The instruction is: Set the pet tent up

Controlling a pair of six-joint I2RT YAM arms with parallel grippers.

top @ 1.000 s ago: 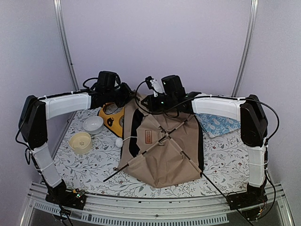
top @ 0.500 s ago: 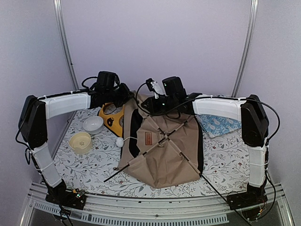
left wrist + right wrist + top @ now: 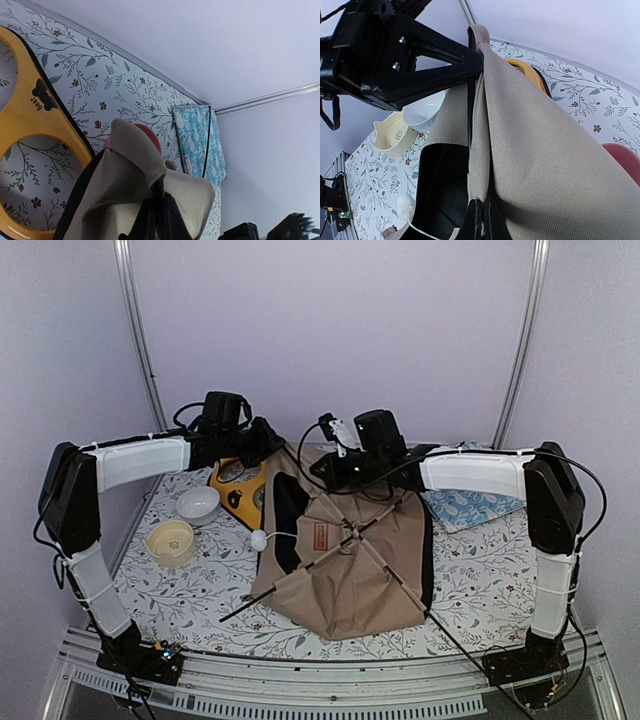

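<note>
The pet tent (image 3: 350, 565) lies half collapsed mid-table, tan canvas with black crossing poles (image 3: 348, 532), a brown label (image 3: 318, 534) and a black inner lining. Its white pom-pom (image 3: 258, 540) rests at its left side. My left gripper (image 3: 283, 446) holds the tent's top back corner off the table. In the left wrist view my left gripper (image 3: 159, 205) is shut on a bunch of tan fabric (image 3: 135, 150). My right gripper (image 3: 323, 469) is just right of it. In the right wrist view my right gripper (image 3: 482, 217) is shut on a fold of the tent's canvas (image 3: 535, 150).
A yellow double-bowl feeder (image 3: 236, 490) stands behind the tent's left side. A white bowl (image 3: 198, 503) and a cream bowl (image 3: 171, 542) sit further left. A blue patterned cushion (image 3: 470, 505) lies at the back right. Something red (image 3: 622, 162) shows behind the canvas.
My right arm has shifted a little to the right and its jaws have closed on the canvas. The tent's upper fabric is drawn tauter and the pom-pom has slid slightly right. The left arm is unmoved.
</note>
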